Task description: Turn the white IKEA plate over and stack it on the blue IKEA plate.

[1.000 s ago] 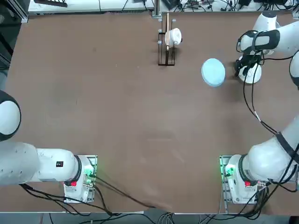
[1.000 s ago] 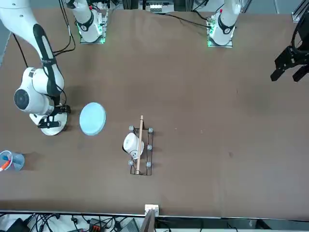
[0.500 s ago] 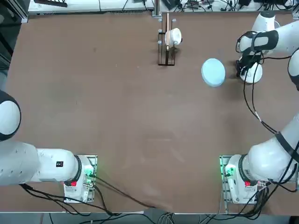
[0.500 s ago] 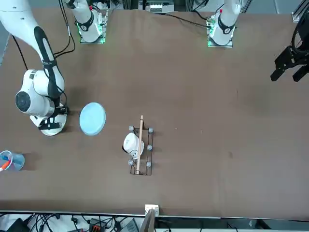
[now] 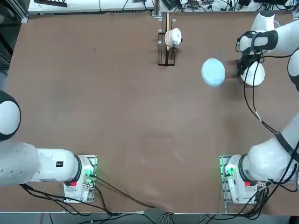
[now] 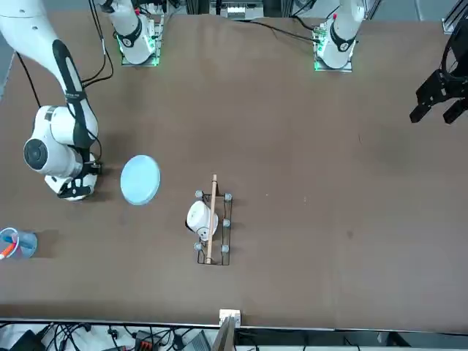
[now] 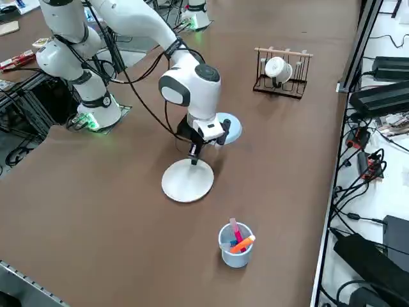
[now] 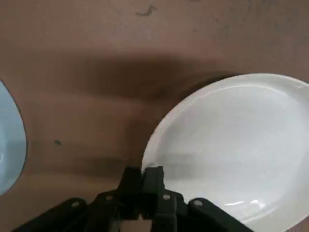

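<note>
The white IKEA plate [image 7: 187,181] lies right side up on the brown table, partly hidden under my right wrist in the top view [image 5: 255,74]. My right gripper [image 7: 193,158] points down at the plate's rim on the side nearest the blue IKEA plate [image 7: 231,130]. In the wrist view the gripper [image 8: 142,175] is shut, with the rim of the white plate [image 8: 231,140] pinched between its fingers. The pale blue plate [image 5: 213,72] rests flat a short way to the left of the white one, apart from it.
A metal wire rack holding a small white cup [image 5: 168,41] stands at the far middle of the table. A clear blue tumbler with coloured sticks [image 7: 235,244] sits near the table's right edge, beyond the white plate. Cables run along the far edge.
My right gripper's fingers have closed together on the white plate's rim. The plate has shifted slightly under the wrist; the blue plate has not moved.
</note>
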`<state>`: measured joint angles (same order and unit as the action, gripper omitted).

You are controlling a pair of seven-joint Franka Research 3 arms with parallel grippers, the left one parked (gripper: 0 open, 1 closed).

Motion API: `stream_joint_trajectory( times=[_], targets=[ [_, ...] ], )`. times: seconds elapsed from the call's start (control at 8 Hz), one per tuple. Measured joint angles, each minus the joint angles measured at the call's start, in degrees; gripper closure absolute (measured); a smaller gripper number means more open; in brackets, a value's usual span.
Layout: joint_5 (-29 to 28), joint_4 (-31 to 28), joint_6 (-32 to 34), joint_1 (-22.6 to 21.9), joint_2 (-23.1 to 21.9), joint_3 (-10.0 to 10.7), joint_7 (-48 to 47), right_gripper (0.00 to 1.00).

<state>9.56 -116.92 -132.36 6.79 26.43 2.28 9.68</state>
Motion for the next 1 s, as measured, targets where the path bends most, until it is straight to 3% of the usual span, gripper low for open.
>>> stream_joint_trajectory(
  times=[0.25,0.75,1.0],
  targets=[
    [0.1,1.0,1.5,-0.1,0.0,0.0,0.0,0.99],
    [-0.6,14.4,23.7,-2.7,-1.3,-0.5,0.1,0.99],
    [-9.2,16.4,28.7,-2.7,-5.0,-1.0,3.0,0.99]
  ],
)
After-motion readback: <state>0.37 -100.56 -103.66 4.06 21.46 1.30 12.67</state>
